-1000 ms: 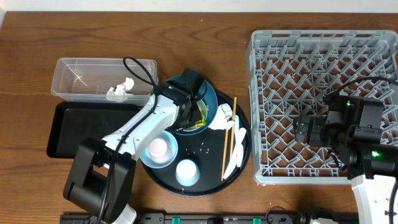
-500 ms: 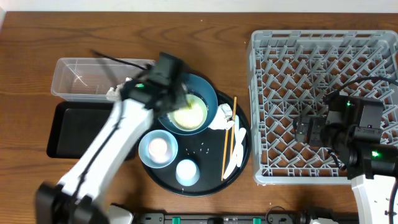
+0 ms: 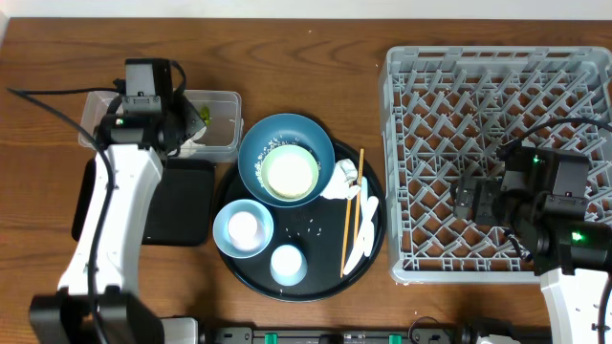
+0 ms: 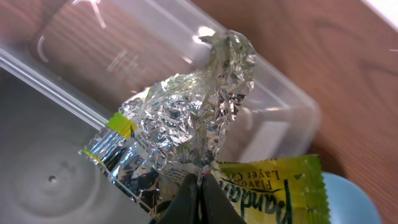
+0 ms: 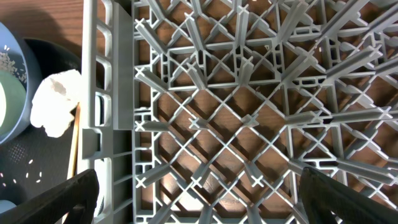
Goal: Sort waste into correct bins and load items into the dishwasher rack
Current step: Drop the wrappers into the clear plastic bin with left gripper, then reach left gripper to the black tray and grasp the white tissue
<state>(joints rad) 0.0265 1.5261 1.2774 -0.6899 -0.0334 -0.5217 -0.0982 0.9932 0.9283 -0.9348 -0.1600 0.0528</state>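
wrapper in left fingers over tub

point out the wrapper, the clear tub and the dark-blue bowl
wrapper (image 4: 186, 118), left wrist view, on its crumpled silver foil
clear tub (image 3: 228, 124), overhead view, on its bare right end
dark-blue bowl (image 3: 282, 132), overhead view, on its bare blue inner wall

The left wrist view cuts the wrapper off at its lower edge and shows only the tips of the left claw. From overhead, the left arm hides the middle of the clear tub and much of the black tray. The rack runs past the right edge, its near-right corner under the right arm. The right wrist view clips the dark-blue bowl.
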